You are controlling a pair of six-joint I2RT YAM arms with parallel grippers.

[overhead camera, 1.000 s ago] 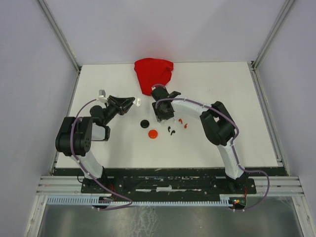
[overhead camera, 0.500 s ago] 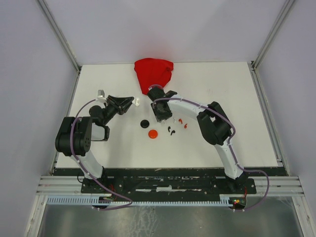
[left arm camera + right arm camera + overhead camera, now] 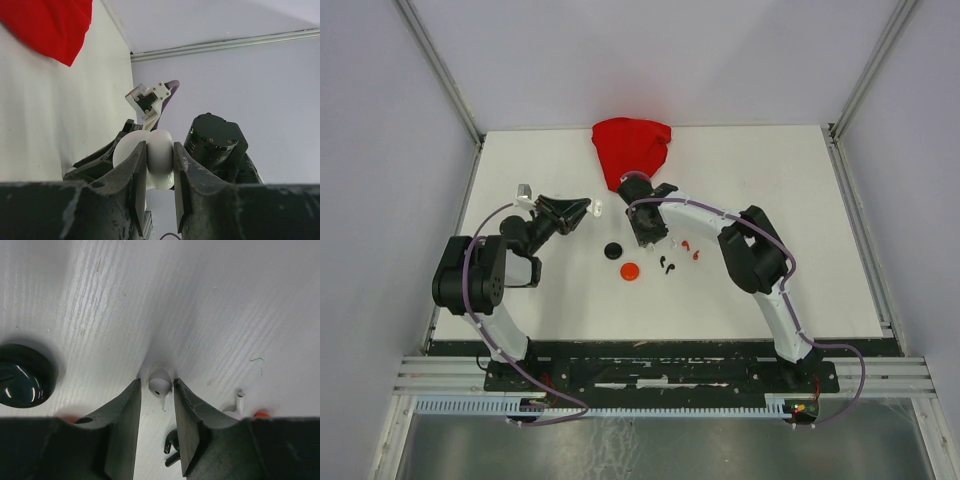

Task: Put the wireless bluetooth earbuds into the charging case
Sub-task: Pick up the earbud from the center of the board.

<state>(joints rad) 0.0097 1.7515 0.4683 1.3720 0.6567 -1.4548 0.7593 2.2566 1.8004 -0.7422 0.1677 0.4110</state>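
My left gripper [image 3: 160, 148] is shut on a white round charging case [image 3: 160, 165], held above the table's left-centre [image 3: 598, 208]. My right gripper [image 3: 156, 383] points down at the table, jaws narrowly open. A white earbud [image 3: 159, 385] lies between its tips, touching the right one, with a slim gap on the left. A second white earbud [image 3: 239, 403] lies just to the right. Black earbuds [image 3: 171, 446] sit below, and red earbuds [image 3: 691, 248] beside them.
A black round case [image 3: 22, 376] lies left of the right gripper [image 3: 654, 240], with a red round case [image 3: 631, 271] in front of it. A red cloth [image 3: 632, 148] is bunched at the table's far edge. Walls enclose the table [image 3: 800, 250].
The right gripper's jaws have narrowed round the white earbud, and its wrist has shifted slightly left. The left gripper keeps hold of the white case, unmoved.
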